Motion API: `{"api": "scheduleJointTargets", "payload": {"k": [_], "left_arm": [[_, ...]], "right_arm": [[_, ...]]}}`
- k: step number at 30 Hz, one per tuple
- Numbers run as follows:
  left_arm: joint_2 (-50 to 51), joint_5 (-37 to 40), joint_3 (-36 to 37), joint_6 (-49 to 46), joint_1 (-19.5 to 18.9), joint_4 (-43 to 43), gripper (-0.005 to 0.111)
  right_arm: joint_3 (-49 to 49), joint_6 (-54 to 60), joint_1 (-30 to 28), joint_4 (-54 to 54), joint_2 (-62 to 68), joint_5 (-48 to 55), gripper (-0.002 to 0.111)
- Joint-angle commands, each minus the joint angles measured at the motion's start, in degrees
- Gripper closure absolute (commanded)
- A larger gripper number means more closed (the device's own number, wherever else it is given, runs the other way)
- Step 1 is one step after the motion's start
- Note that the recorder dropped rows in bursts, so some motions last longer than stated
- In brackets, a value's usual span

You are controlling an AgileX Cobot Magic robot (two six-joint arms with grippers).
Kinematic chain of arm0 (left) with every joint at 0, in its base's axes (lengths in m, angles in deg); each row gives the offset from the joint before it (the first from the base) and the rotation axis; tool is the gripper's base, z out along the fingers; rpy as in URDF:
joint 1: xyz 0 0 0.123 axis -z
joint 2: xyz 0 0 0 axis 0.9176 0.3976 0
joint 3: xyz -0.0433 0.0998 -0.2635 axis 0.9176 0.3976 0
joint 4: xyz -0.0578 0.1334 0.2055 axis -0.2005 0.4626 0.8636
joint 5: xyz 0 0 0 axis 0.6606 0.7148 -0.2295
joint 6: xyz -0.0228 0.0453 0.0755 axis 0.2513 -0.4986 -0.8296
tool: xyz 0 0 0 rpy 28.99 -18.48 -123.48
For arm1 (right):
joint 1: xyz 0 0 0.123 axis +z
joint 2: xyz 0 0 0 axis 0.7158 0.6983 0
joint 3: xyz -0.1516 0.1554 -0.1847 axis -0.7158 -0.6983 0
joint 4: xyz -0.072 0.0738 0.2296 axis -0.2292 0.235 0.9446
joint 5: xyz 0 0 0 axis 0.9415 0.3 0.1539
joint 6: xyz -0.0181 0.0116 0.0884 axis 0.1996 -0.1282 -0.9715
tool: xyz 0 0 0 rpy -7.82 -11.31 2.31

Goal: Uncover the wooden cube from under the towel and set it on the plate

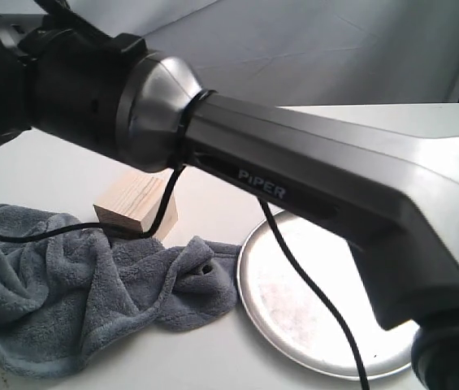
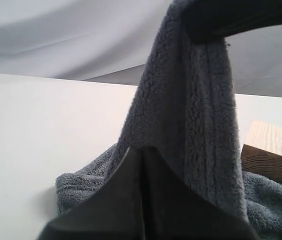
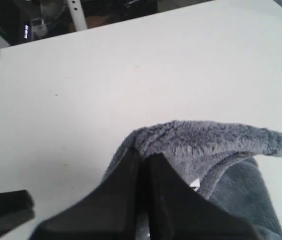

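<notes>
- White table [image 1: 42, 171] carried everything, though a robot arm [image 1: 310, 171] crossed the outside view and hid part of it.
- Grey towel [image 1: 75, 301] lay bunched on the table just beside the plate and left the cube uncovered. One fold stood lifted.
- Steel plate [image 1: 294, 325] showed nothing on its visible part, so the placing step was judged not yet done.
- Pale wooden cube [image 1: 132, 203] sat in the open at the towel's edge, apart from the plate. Uncovering looked finished, with grasping and carrying left to do.
- Right claw [image 3: 141, 156] was closed, seemingly pinching a raised fold of towel.
- Left claw [image 2: 141, 152] had its fingers together, and no cloth lay between them. Neither claw touched the cube.
</notes>
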Motion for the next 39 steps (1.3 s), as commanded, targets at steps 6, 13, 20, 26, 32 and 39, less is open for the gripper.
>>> {"api": "scheduleJointTargets", "payload": {"k": [6, 13, 20, 26, 32, 39], "left_arm": [[-0.2, -0.6, 0.2, 0.0, 0.0, -0.2, 0.107], [-0.2, -0.6, 0.2, 0.0, 0.0, -0.2, 0.107], [-0.2, -0.6, 0.2, 0.0, 0.0, -0.2, 0.107], [-0.2, -0.6, 0.2, 0.0, 0.0, -0.2, 0.107], [-0.2, -0.6, 0.2, 0.0, 0.0, -0.2, 0.107], [-0.2, -0.6, 0.2, 0.0, 0.0, -0.2, 0.107]], "right_arm": [[0.0, -8.7, -1.7, -14.4, 1.7, 8.9, 0.108], [0.0, -11.3, -1.7, -17.5, 7.0, 14.7, 0.108], [0.0, -16.1, -1.7, -19.4, 9.9, 15.9, 0.108], [0.0, -20.7, -2.3, -21.2, 11.8, 19.5, 0.099], [0.0, -20.8, -2.9, -22.6, 12.8, 21.7, 0.069], [0.0, -19.6, -2.9, -22.6, 12.3, 22.4, 0.041]]}}
